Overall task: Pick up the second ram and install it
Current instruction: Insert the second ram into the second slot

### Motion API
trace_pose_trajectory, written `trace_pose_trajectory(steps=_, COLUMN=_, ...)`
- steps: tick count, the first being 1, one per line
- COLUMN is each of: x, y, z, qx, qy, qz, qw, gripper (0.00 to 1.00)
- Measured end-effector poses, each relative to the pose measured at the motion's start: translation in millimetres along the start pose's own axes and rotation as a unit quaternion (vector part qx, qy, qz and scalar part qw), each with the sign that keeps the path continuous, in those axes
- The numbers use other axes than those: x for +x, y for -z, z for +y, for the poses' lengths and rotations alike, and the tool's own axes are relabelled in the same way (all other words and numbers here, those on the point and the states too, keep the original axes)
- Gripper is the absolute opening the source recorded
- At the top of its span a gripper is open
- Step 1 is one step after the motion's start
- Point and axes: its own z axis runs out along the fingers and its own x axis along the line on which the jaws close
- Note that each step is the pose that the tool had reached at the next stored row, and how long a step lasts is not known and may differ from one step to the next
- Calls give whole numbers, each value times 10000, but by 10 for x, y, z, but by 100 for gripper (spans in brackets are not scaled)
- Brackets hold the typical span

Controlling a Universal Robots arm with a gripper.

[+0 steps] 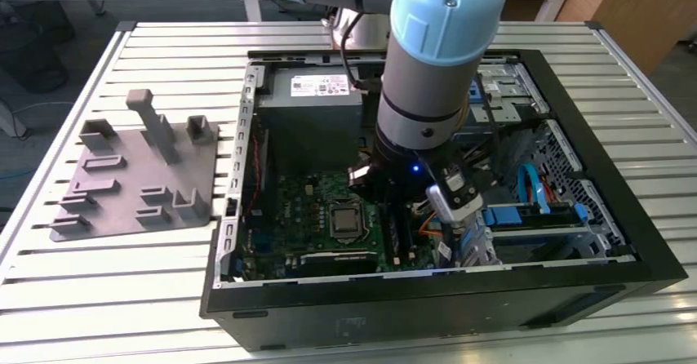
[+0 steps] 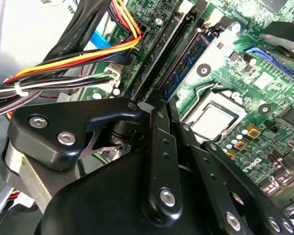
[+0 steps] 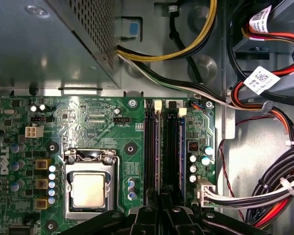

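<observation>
The second ram (image 3: 159, 156) stands on edge as a thin dark strip in a memory slot of the green motherboard (image 3: 103, 127), between the processor and the cables. Its bluish side (image 2: 186, 63) runs away from the fingertips in the second wrist view. My gripper (image 3: 161, 208) is shut on the near end of the stick, with the black fingers (image 2: 157, 132) pressed close together. In the exterior view the gripper (image 1: 397, 201) reaches down inside the open computer case (image 1: 436, 290).
The processor (image 3: 88, 188) sits beside the slots. Cable bundles (image 3: 264, 186) crowd the other side. A power supply (image 1: 310, 95) fills the case's far corner, and blue drive latches (image 1: 523, 213) lie at the exterior view's right. A grey tray with posts (image 1: 142, 176) stands on the slatted table.
</observation>
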Motion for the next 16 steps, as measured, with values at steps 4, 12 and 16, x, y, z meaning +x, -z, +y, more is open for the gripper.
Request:
trace_pose_trajectory(steps=4, x=0, y=-17, z=0, qx=0, qy=-7, qz=0, qw=10000, gripper=14)
trace_pose_trajectory(steps=12, x=0, y=-62, z=-3, qx=5, qy=-6, qz=1, qw=10000, gripper=14)
trace_pose_trajectory(steps=16, x=0, y=-68, z=-1, qx=0, qy=-6, qz=0, qw=10000, gripper=14)
